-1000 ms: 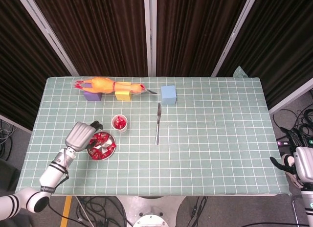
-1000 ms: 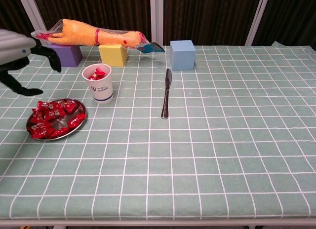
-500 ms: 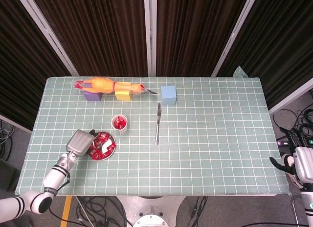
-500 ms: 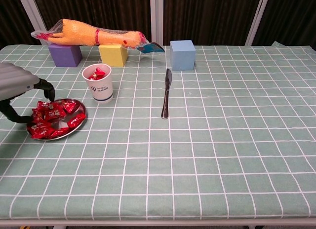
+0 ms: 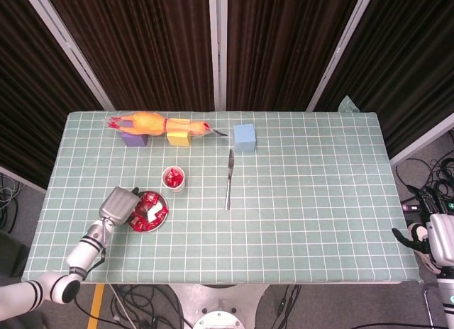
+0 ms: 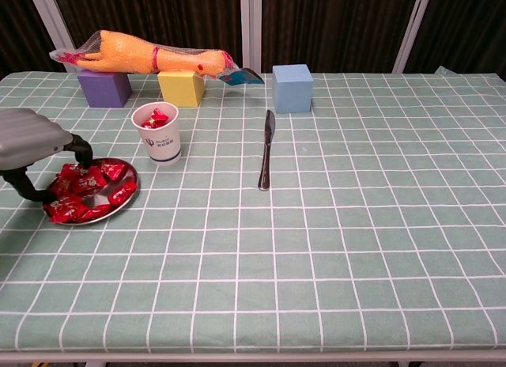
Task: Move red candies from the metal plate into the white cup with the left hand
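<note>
- My left robot hand [image 6: 32, 145] sits at the far left, over the left edge of the plate [image 6: 126, 194]. Its fingers [image 6: 79, 149] curl down to the pile, tips apart. I cannot tell whether they have anything pinched.
- In the head view the left robot hand [image 5: 119, 204] covers the left part of the plate [image 5: 162, 217].
- Candies [image 6: 87, 189]: a heap of red wrapped pieces fills the plate, which lies flat near the front left of the surface [image 6: 356, 240].
- Purple block [image 6: 104, 88] stands at the back left. A rubber chicken [image 6: 150, 58] lies across it and across the yellow block [image 6: 181, 87].
- Cup [image 6: 156, 131]: upright, just behind and to the right of the plate, not touching it. Red candies show inside at the top [image 6: 156, 117].
- Knife [image 6: 266, 149]: lies lengthwise near the middle of the surface, well apart from the cup.
- Blue block [image 6: 291, 87] stands behind the knife, to its right.
- Right robot hand [image 5: 434, 238]: off the right edge of the surface, head view only, near cables on the floor. It holds nothing that I can see. Its fingers are spread apart.
</note>
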Available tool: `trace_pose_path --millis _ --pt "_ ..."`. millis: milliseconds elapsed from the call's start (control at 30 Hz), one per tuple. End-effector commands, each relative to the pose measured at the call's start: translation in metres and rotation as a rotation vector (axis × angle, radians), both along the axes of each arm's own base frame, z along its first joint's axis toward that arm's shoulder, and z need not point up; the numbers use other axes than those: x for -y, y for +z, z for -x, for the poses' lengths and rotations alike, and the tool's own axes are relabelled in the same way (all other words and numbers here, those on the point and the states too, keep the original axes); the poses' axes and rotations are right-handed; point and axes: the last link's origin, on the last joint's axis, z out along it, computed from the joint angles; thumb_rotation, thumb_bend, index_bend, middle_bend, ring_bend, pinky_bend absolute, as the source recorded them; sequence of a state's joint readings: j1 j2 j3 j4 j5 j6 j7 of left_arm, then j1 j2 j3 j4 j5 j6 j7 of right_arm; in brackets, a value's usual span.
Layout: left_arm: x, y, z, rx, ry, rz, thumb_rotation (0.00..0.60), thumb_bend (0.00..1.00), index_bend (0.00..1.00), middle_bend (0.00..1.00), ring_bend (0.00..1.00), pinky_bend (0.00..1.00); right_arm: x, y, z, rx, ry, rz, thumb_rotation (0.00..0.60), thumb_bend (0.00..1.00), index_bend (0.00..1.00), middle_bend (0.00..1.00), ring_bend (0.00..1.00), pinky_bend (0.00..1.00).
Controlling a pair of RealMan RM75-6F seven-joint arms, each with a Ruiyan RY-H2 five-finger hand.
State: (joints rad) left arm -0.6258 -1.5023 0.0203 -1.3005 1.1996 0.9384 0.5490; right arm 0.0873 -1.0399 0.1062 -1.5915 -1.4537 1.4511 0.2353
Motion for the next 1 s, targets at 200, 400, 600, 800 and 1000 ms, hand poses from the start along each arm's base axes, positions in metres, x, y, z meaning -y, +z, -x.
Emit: trace_pose_path --millis 200,400,600,800,1000 --pt "-0.0012 -0.0087 0.002 0.005 -0.007 0.011 0.6 0.27 0.43 0.42 0.92 1.0 0.0009 0.0004 -0.0002 -0.002 -0.001 0.001 0.6 0.11 0.12 0.18 0.08 0.4" --pt "-0.0005 -0.0114 0.0027 0.029 -0.03 0.002 0.6 0.28 0.51 0.5 0.93 1.0 0.0011 0.0 -0.0003 -0.002 -0.002 -0.001 0.6 0.11 0.12 0.18 0.08 0.4" --pt "-0.0014 -0.0131 0.0039 0.037 -0.053 -0.006 0.6 0.31 0.57 0.58 0.93 1.0 0.0013 0.0007 -0.0006 -0.004 -0.003 -0.001 0.6 0.11 0.12 0.18 0.08 0.4" --pt "-0.0014 -0.0122 0.0025 0.062 -0.071 -0.012 0.6 0.36 0.6 0.63 0.93 1.0 0.0009 0.0012 -0.001 -0.004 0.0 0.002 0.6 0.11 0.12 0.19 0.09 0.41" --pt "-0.0034 -0.0046 -0.005 0.102 -0.105 -0.037 0.6 0.42 0.62 0.65 0.94 1.0 0.0003 0.0021 -0.0002 -0.001 0.0 0.006 0.6 0.11 0.12 0.19 0.09 0.41"
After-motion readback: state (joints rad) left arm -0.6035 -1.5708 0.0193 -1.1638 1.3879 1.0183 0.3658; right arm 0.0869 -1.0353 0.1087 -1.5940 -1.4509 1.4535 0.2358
